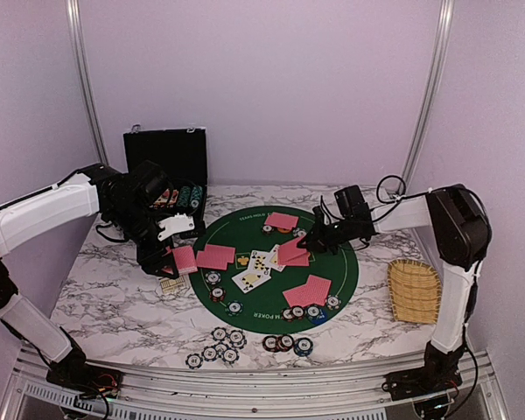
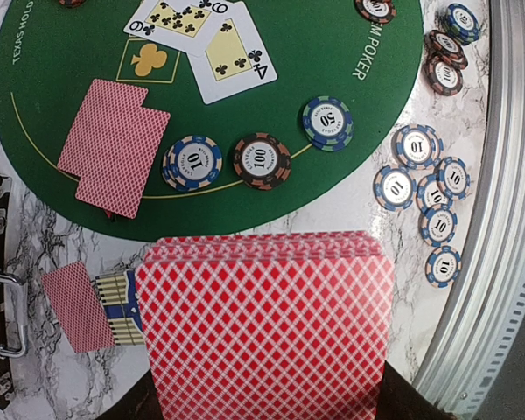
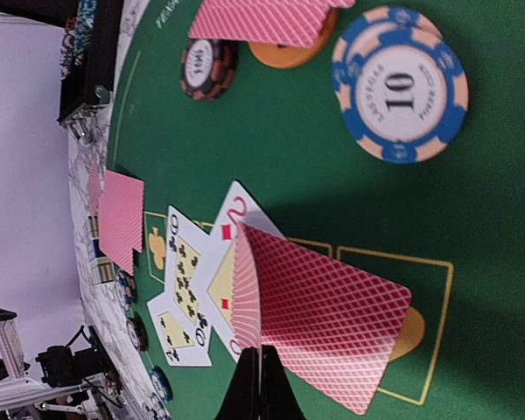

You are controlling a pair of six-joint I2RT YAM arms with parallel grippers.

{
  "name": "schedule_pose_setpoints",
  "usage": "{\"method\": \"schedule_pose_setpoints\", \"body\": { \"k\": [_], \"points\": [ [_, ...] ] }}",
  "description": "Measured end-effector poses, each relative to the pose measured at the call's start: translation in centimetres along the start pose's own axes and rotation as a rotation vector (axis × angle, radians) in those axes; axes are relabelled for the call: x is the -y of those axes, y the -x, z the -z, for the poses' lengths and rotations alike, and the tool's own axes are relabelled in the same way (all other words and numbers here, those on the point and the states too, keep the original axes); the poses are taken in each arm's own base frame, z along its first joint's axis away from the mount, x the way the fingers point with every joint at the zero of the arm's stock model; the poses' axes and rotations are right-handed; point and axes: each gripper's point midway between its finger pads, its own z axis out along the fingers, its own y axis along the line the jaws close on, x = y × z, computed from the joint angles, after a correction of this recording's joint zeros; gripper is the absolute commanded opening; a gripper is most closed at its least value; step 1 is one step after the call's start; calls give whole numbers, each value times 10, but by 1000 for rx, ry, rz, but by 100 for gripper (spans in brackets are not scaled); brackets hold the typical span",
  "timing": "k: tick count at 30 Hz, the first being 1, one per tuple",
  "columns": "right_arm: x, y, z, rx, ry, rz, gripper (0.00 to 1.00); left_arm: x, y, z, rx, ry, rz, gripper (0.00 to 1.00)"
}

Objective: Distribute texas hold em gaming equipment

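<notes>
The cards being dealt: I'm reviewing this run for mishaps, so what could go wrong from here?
The right end effector pinches the red-backed card only by one edge; it may slip or land crooked over the face-up cards. The gripped deck looks fanned, so cards might slide out.

A: Top view?
B: Fixed above and behind the near edge of the table (image 1: pixel 105 297), facing its far edge; the whole surface is seen.
A: Wrist views?
B: Left: close, looking down on the near-left edge of the green mat (image 2: pixel 315 52). Right: closer, low, facing the table's left edge. All three share the face-up cards (image 1: pixel 252 278).
</notes>
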Motion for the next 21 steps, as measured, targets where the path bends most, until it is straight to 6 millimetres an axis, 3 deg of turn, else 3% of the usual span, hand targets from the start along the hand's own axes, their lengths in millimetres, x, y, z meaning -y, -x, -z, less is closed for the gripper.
{"method": "schedule_pose_setpoints", "body": {
  "k": [3,8,12,16,21],
  "points": [
    [18,-9,-7,-31,-45,-13,1,1,-2,-1,-4,-3,0,0],
    [32,-14,-9,-43,-104,-7,26,1,-2,-2,-6,-5,1,0],
    [32,-8,-7,-32,-131,22,44,2,-4,-3,-9,-8,1,0],
    [30,-4,-3,-24,-168,53,55,1,-8,-6,-16,-10,9,0],
    [26,-6,9,-17,-234,87,71,-7,-31,-16,-56,-14,61,0]
  ]
}}
